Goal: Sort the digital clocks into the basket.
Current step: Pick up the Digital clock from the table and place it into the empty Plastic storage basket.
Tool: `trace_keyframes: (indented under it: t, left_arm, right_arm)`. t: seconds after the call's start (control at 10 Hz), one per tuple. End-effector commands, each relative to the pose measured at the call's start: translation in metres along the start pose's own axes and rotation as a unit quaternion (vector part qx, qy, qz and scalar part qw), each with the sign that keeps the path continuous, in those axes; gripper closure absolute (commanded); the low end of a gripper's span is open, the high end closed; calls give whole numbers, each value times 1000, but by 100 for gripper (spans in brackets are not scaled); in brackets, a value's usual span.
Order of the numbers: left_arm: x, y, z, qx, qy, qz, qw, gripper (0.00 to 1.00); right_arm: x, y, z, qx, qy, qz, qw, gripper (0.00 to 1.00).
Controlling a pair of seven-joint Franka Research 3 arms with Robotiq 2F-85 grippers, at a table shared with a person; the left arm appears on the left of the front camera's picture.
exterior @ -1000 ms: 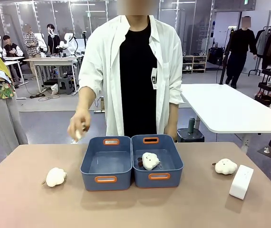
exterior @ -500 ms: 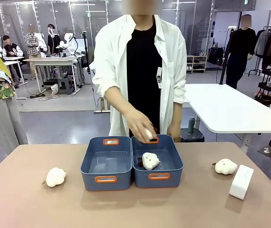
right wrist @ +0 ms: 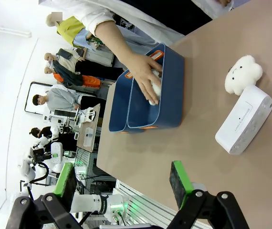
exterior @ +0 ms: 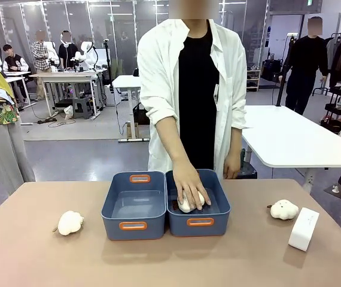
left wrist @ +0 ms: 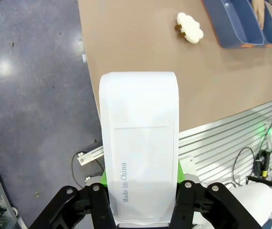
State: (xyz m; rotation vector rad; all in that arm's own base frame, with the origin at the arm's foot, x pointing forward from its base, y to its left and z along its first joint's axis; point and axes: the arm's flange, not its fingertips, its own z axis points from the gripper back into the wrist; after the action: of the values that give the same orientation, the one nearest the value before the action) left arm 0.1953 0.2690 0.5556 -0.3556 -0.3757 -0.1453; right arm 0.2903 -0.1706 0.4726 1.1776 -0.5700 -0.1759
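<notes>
My left gripper (left wrist: 140,193) is shut on one white digital clock (left wrist: 139,138), whose plain back reads "Made in China"; it hangs over the table's edge and the floor. The other digital clock (exterior: 304,228) stands on the table at the right, also seen as a white block (right wrist: 245,119) in the right wrist view, ahead of my open right gripper (right wrist: 121,183). Two blue baskets sit side by side mid-table: the left basket (exterior: 114,210) has nothing in it, while the right basket (exterior: 221,206) holds a plush toy under the person's hand (exterior: 189,186).
A cream plush toy (exterior: 70,222) lies on the table left of the baskets, another plush toy (exterior: 284,209) just behind the right clock. The person stands at the far edge, reaching into the right basket. Bare tabletop (exterior: 170,263) stretches in front of the baskets.
The person's hand carried a plush toy from beyond the left basket over to the right basket and now presses down inside it. The clock on the table has not moved.
</notes>
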Motion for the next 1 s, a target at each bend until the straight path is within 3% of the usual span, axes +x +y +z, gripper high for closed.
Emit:
trace_keyframes:
  t: [0.0, 0.3, 0.4, 0.6, 0.8, 0.9]
  left_arm:
    - [-3, -2, 3, 5, 4, -6, 1000, 100]
    - [-3, -2, 3, 5, 4, -6, 1000, 100]
    - [0, 0, 0, 0, 0, 0, 1000, 50]
    - [46, -64, 7, -33, 33, -25, 999, 50]
    - [110, -154, -22, -38, 92, -94, 991, 50]
    - [128, -178, -34, -45, 114, -104, 987, 50]
  right_arm:
    - [-1, 3, 2, -1, 3, -3, 1000, 0]
    - [-1, 3, 2, -1, 3, -3, 1000, 0]
    - [-1, 3, 2, -1, 3, -3, 1000, 0]
    - [-1, 3, 2, -1, 3, -3, 1000, 0]
    - [-1, 3, 2, -1, 3, -3, 1000, 0]
    - [-1, 3, 2, -1, 3, -3, 1000, 0]
